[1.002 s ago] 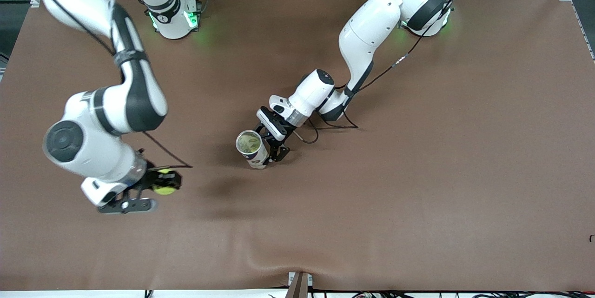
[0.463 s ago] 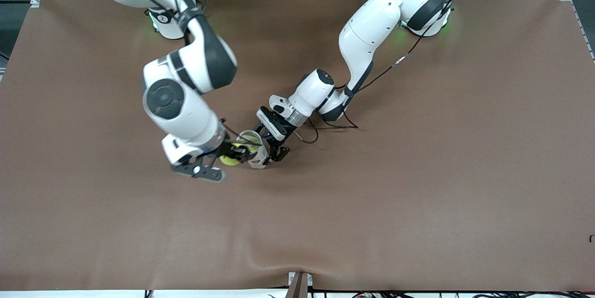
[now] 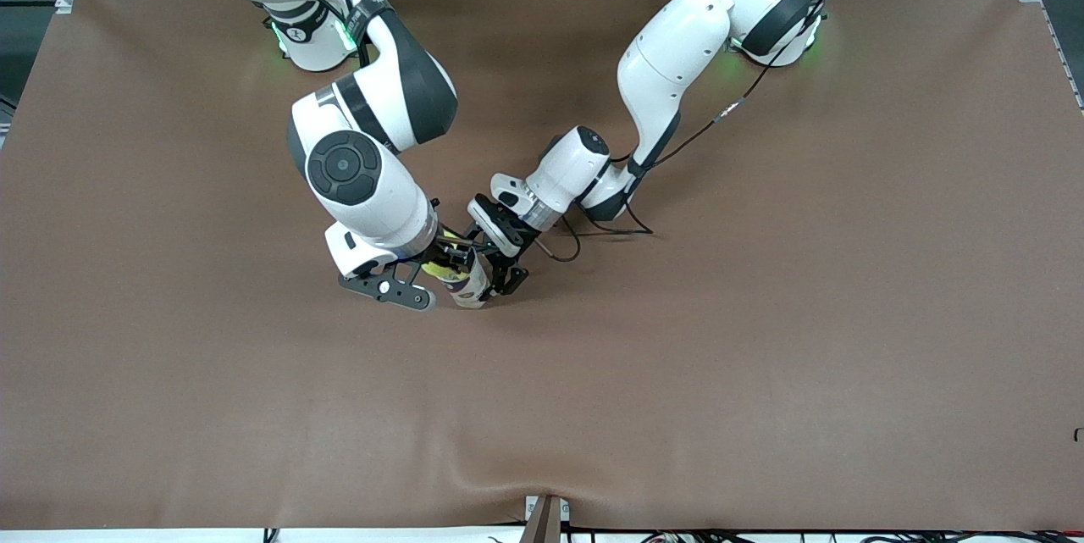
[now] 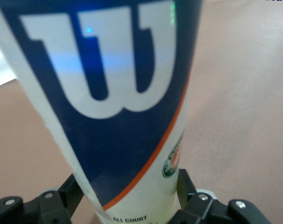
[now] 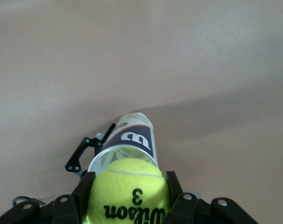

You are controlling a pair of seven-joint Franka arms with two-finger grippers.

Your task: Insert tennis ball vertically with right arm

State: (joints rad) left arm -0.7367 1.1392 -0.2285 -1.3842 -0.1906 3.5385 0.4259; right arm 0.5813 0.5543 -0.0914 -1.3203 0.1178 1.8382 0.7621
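On the brown table, mid-surface, the right gripper clamps a Wilson tennis ball over the ball can gripped by the left gripper; misalignment could catch the rim.

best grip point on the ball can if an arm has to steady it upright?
Low on its wall, from the side. The ball can stands upright on the table, a plain cylinder, so a side pinch suits it; the left gripper is shut on it that way. That keeps its open mouth free for the tennis ball held above by the right gripper.
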